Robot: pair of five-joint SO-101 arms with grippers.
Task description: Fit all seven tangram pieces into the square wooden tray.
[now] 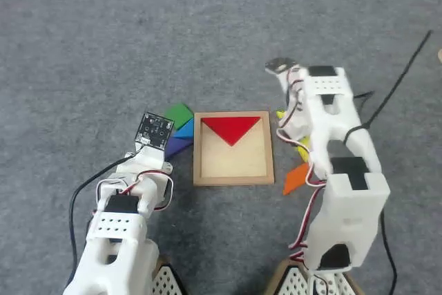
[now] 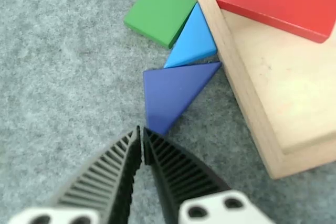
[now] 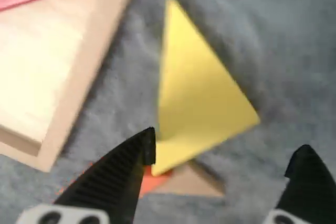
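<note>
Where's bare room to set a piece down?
Free: tray floor between the red triangle and the near rim; carpet beyond the far rim. Crowded: left of tray, green square, light blue triangle, dark blue triangle, left end effector; right, yellow triangle, orange piece, right end effector.

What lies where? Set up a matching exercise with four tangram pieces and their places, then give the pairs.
Pieces
1. red triangle
2. green square
3. dark blue triangle
4. yellow triangle

Places
A. just ahead of the shut left jaws
B. inside the wooden tray
C. just ahead of the open right jaws
D. on the grey mat at a corner of the tray, beside the light blue triangle

Pairs: 1-B, 2-D, 3-A, 4-C
</note>
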